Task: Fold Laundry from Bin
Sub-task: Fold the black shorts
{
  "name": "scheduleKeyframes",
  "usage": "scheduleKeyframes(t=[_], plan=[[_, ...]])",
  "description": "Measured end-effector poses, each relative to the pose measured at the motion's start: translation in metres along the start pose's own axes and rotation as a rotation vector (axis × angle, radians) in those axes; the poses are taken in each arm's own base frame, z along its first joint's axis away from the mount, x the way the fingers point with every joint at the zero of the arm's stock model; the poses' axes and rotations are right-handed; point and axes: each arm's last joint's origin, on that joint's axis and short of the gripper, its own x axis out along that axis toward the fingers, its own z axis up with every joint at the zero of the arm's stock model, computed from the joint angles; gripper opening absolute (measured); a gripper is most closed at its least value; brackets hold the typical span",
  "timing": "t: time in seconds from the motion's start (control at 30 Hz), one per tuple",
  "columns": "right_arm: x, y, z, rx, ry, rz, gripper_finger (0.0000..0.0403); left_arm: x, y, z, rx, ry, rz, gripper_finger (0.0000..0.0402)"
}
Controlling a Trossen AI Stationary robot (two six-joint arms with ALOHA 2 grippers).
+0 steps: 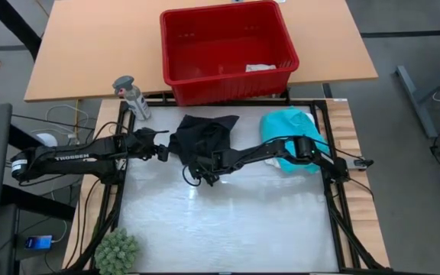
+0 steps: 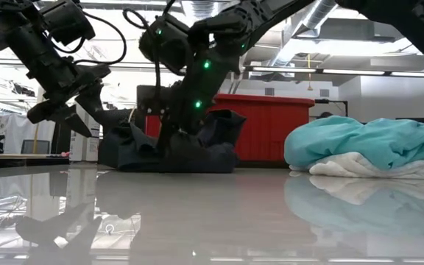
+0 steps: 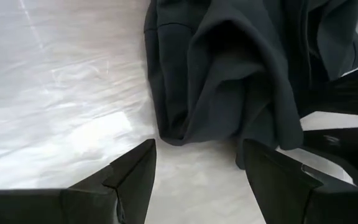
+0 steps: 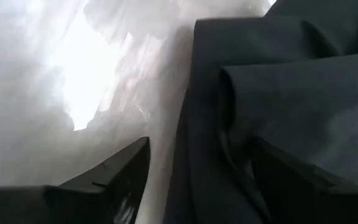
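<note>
Bright, even light falls from overhead. The glossy white table throws back soft glare in the high view and mirrors the clothing in the low view, where ceiling lamps burn pale. Glare washes out the table in the right wrist view, and the near fingers there look blurred.

Right gripper: its two dark fingers stand spread apart, nothing clamped between them.
Black garment: rumpled dark cloth with a raised fold ahead of the jaws; its edge runs into the gap between the fingers and it spreads past one finger.
Table surface: pale and glossy, beyond the other finger, with a bright glare patch.
</note>
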Motion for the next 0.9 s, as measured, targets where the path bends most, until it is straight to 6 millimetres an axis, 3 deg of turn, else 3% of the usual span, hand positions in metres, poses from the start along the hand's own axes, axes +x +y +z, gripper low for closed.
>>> scheduleKeyframes(t=[0.3, 0.4, 0.57, 0.77, 0.9], plan=[[0.006, -0.012, -0.006, 0.021, 0.001, -0.028, 0.0218, 0.0, 0.002, -0.001, -0.006, 0.001, 0.026, 0.0227], [0.006, -0.013, -0.006, -0.011, 0.021, -0.063, 0.0159, 0.0, 0.002, -0.001, -0.006, 0.0, 0.027, 0.0227], [0.001, -0.01, -0.003, -0.114, 0.042, -0.081, 0.0028, 0.0, 0.002, -0.001, -0.016, -0.001, 0.029, 0.0227], [-0.017, -0.018, 0.008, -0.177, 0.064, -0.077, 0.0034, 0.0, 0.002, -0.001, -0.033, -0.002, 0.029, 0.0227], [-0.022, -0.037, 0.008, -0.143, 0.074, -0.078, 0.0022, 0.0, 0.002, -0.001, -0.05, -0.002, 0.029, 0.0227]])
